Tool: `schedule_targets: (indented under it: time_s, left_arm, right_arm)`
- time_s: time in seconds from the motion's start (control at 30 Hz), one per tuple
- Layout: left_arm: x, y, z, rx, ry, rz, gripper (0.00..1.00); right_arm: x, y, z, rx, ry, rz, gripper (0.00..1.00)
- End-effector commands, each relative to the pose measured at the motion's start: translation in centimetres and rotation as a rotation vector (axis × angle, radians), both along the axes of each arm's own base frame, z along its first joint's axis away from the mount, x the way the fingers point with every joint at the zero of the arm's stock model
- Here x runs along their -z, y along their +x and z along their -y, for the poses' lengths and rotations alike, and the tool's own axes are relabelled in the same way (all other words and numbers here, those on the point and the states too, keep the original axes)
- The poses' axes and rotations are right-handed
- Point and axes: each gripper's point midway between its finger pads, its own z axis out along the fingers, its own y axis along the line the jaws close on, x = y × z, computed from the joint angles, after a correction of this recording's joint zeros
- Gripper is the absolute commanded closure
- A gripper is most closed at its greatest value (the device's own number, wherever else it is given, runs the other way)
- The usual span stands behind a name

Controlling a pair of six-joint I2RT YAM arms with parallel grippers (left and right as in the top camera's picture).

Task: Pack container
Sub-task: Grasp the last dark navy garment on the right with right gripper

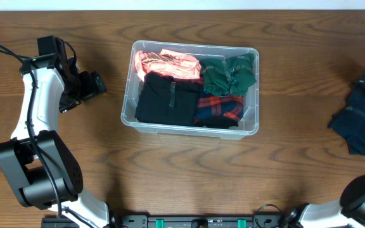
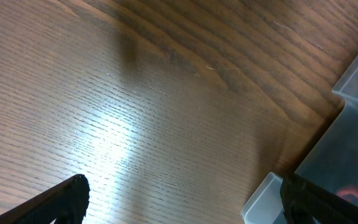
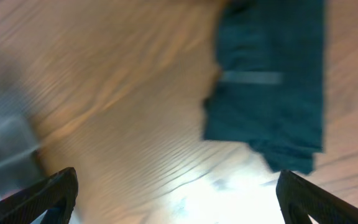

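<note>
Centrally on worktop [image 1: 233,177] sits container [image 1: 189,129], mostly filled with folded clothes [image 1: 170,101]. Judged stiff, light, slick-walled; rim safest hold. Beside it, left fingers [image 2: 55,202] apart, empty; right fingers [image 3: 42,193] apart over limp dark garment [image 3: 272,87].

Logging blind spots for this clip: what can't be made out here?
Right wrist: motion blur smears the dark garment; its type is unreadable.
Left wrist: the container is cut off by the frame edge.
Overhead: the right end effector is partly outside the frame; clothes hide the container's base.
</note>
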Motion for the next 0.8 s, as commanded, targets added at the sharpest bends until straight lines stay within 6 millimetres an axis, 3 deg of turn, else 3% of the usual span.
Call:
schedule_targets:
  time_s: [0.0, 0.13, 0.3, 0.57, 0.77]
  left_arm:
    - [0.2, -0.2, -0.2, 0.001, 0.003, -0.009, 0.02]
    - [0.2, -0.2, -0.2, 0.001, 0.003, -0.009, 0.02]
    - [0.2, -0.2, -0.2, 0.001, 0.004, -0.009, 0.02]
    - [0.2, -0.2, -0.2, 0.001, 0.004, -0.009, 0.02]
    - [0.2, -0.2, -0.2, 0.001, 0.004, -0.009, 0.02]
  right_arm:
    - [2.5, -0.7, 2.9, 0.033, 0.008, -0.040, 0.01]
    - [5.2, -1.1, 4.7, 0.030, 0.022, -0.092, 0.01]
    - [9.5, -4.0, 8.1, 0.126, -0.059, -0.306, 0.01]
    - [14.5, -4.4, 9.0, 0.076, -0.007, -0.390, 0.01]
    - [16.2, -3.6, 9.1, 0.071, 0.013, -0.373, 0.16]
